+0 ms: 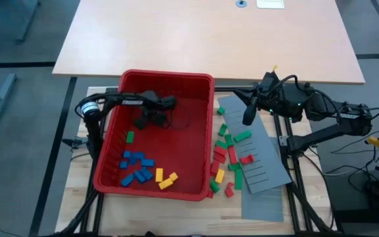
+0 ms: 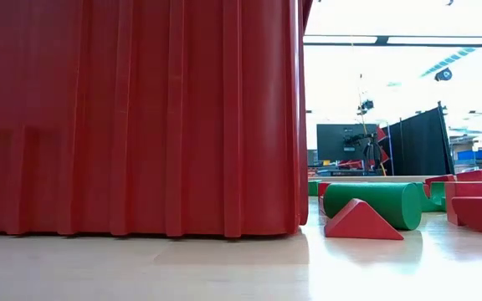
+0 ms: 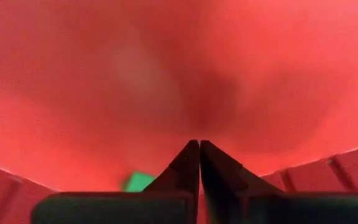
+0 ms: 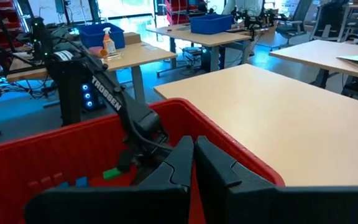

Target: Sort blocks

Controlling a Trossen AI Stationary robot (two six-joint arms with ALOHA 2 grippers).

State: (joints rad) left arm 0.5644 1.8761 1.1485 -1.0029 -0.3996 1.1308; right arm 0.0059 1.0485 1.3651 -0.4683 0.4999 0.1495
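The blocks are in two groups. Inside the red bin (image 1: 206, 131) lie a green block (image 1: 129, 137), several blue ones (image 1: 137, 164) and yellow ones (image 1: 166, 178). To the right of the bin, red and green blocks (image 1: 230, 150) and one yellow lie on the wood and on a grey slotted panel (image 1: 262, 161). My left gripper (image 1: 139, 123) reaches into the bin's far half, shut (image 3: 199, 146) with nothing between its fingers; the green block (image 3: 138, 182) lies just short of it. My right gripper (image 1: 248, 117) hovers over the panel's far end, shut (image 4: 194, 144) and holding nothing.
In the low view the bin's ribbed wall (image 2: 141, 117) fills the left, with a green cylinder (image 2: 373, 204), a red wedge (image 2: 361, 221) and red blocks (image 2: 475, 205) to its right. A second grey panel (image 1: 263, 204) lies at the near right. A large tan table (image 1: 209, 36) stands beyond.
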